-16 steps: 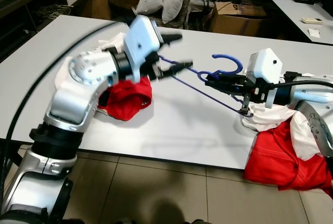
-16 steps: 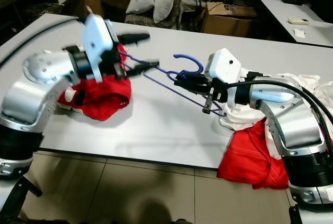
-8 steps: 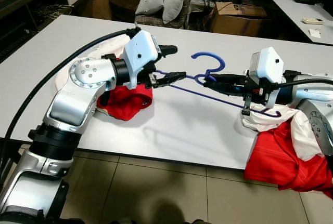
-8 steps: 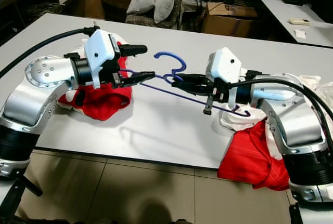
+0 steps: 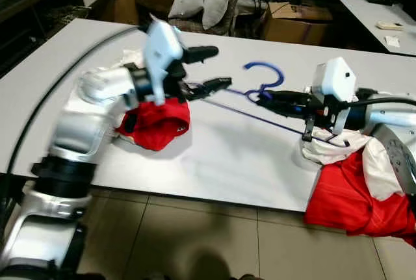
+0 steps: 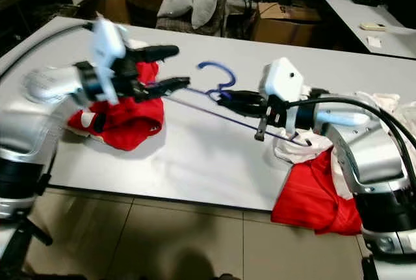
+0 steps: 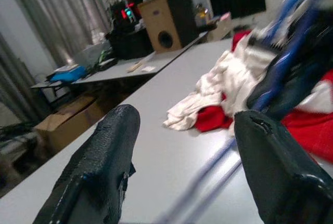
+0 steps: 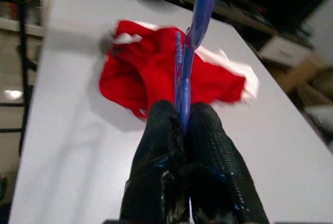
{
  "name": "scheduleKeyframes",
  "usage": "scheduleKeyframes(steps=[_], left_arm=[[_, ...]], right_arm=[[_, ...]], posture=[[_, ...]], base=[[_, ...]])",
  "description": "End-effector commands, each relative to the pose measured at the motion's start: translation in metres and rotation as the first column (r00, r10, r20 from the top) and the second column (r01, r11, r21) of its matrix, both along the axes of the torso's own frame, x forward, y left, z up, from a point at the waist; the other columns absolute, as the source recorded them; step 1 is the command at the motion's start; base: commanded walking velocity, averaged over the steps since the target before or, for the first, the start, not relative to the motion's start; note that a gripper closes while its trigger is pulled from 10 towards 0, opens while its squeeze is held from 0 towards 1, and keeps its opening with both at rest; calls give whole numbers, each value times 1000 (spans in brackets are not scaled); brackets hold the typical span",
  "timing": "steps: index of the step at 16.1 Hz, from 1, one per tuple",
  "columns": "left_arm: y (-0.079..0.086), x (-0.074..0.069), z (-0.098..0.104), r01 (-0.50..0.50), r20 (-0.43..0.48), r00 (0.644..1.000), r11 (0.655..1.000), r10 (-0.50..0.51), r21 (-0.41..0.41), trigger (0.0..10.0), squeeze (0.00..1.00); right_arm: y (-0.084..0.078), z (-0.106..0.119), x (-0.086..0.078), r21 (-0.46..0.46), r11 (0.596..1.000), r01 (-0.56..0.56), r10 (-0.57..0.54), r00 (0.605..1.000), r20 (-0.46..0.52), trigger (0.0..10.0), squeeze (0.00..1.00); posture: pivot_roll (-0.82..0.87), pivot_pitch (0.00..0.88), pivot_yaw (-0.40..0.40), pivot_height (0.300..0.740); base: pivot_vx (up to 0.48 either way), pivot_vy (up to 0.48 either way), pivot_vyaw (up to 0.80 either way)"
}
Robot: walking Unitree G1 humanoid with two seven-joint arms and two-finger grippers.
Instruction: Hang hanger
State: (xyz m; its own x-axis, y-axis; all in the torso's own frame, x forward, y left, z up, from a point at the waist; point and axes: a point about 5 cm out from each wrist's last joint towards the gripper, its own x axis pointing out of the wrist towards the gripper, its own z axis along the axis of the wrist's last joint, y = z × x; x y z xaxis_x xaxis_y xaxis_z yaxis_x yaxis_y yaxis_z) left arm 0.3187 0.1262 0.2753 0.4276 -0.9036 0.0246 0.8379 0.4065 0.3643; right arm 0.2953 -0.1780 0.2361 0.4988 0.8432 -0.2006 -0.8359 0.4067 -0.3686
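White table (image 5: pixel 214 156) carries 2 red-and-white garments: left one (image 5: pixel 155 123), right one (image 5: pixel 354 182). Blue hanger (image 5: pixel 263 75) is held above table centre, pinched by right gripper (image 6: pixel 224 100). Left gripper (image 5: pixel 218 69), fingers spread, sits just left of it. Hanging not yet done.

Left gripper (image 5: pixel 209 69): fingers still spread; arm swung back
Hanger: hook shifted slightly rightward
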Motion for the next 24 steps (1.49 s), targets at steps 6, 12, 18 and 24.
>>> scheduleKeyframes(steps=[6, 12, 18, 24], left_arm=[[26, -7, -31, -351, -81, 936, 919, 342, -178, 10000, 0], [50, -33, -112, -759, -274, 644, 640, 714, -117, 10000, 0], [31, -35, -109, -745, -184, 666, 659, 723, -105, 10000, 0], [18, -26, -93, -712, -174, 702, 682, 691, -164, 10000, 0]], right_arm=[[-10, -32, -5, 148, 893, 424, -414, 905, -98, 10000, 0], [8, -52, -30, 301, 678, 671, -677, 729, -103, 10000, 0], [12, -25, -38, 440, 610, 659, -717, 696, -49, 10000, 0], [19, -7, -44, 466, 627, 624, -699, 715, -16, 10000, 0]], posture=[[12, 0, -38, 740], [20, 0, -58, 740], [4, 0, -54, 740], [-45, 0, -19, 740]], base=[[0, 0, 0], [0, -156, 0], [0, -359, -667], [0, -346, -800]])
